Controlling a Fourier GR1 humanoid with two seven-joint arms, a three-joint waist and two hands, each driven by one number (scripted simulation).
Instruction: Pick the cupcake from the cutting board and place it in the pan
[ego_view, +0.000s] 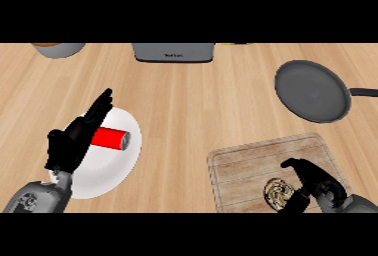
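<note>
Your right hand (314, 182) sits at the near right corner of the cutting board (244, 165), fingers and thumb curved part-way around the cupcake (278, 191), which rests on the board; whether they touch it you cannot tell, since the hand covers the cupcake's right side. Your left hand (74, 140) rests open, fingers straight, over the white plate (118, 170), hiding the left end of the red can (112, 138) lying there. The dark pan (312, 91) lies well apart at far right, handle cut off by the view's edge.
</note>
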